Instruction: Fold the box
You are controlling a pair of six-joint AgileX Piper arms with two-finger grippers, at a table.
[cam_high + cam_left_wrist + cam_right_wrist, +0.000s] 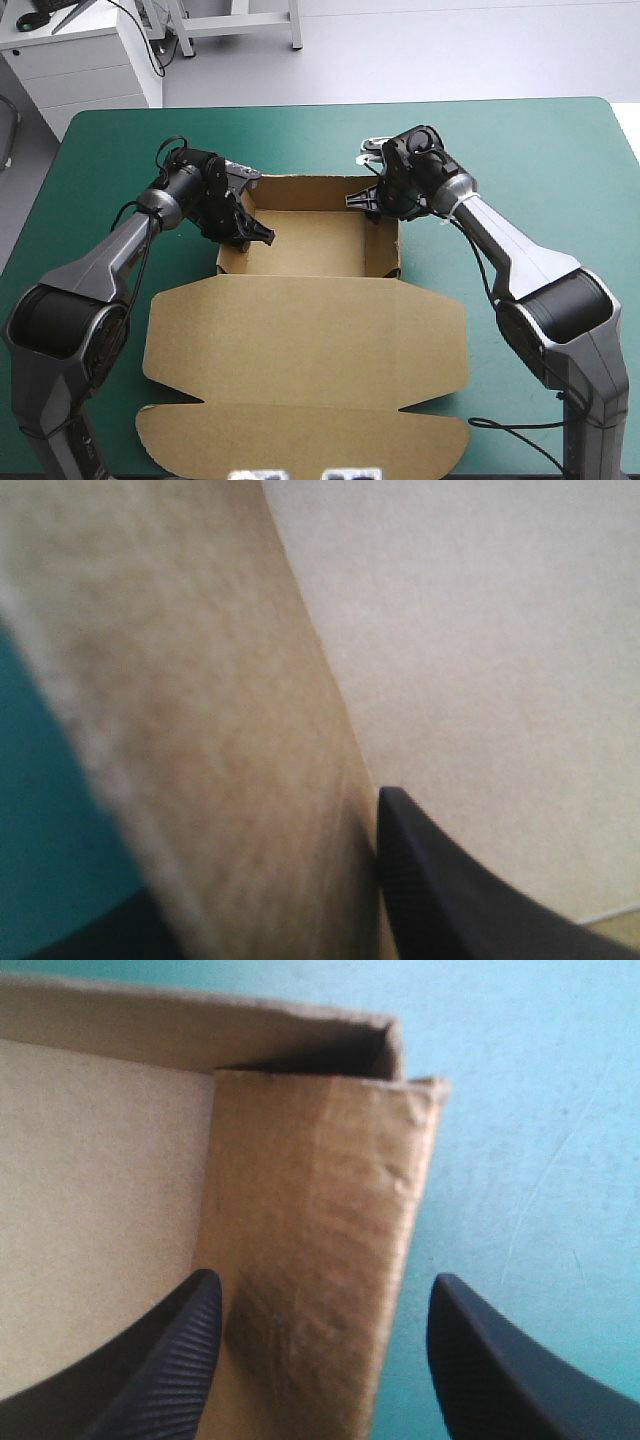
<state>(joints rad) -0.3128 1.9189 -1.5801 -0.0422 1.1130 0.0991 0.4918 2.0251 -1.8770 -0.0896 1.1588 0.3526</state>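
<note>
The brown box (310, 240) lies mid-table as an open tray with raised walls, its lid (300, 340) flat toward the front edge. My left gripper (248, 228) sits on the tray's left wall; in the left wrist view that wall (220, 730) runs between the black fingers (450, 900) of the left gripper (270, 920), which stand loosely astride it. My right gripper (375, 200) hovers at the far right corner. In the right wrist view the right gripper (320, 1360) stands open astride the doubled right wall (320, 1220), with a gap on the outer side.
The teal-green table (520, 160) shows bare cover to the right and beyond the box. The lid's front flap (300, 435) reaches nearly to the table's front edge. A white cabinet (80, 60) stands past the far left corner.
</note>
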